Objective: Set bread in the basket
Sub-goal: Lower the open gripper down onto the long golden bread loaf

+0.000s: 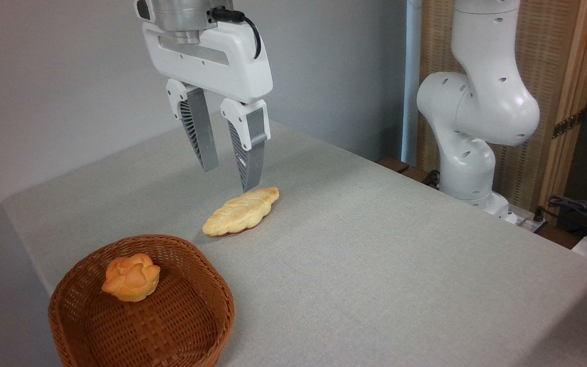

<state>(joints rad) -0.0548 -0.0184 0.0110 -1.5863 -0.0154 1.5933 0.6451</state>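
Hovering spread and empty, the end effector (228, 178) hangs well above the bread (241, 211) (long axis diagonal), which lies on the counter (375, 244) beyond the basket (186, 326).

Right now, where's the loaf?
The loaf lies on the table, centre-left, below the open gripper, outside the basket, farther from the camera.

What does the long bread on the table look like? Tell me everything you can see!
The bread is a long, flat loaf, pale golden, with a braided, bumpy top and pointed ends, like a leaf. It looks whole. It lies flat on the grey table, slanting from lower left to upper right, just beyond the basket and outside it. The open gripper hangs well above it, with both fingertips clear of it; nothing grips the bread.
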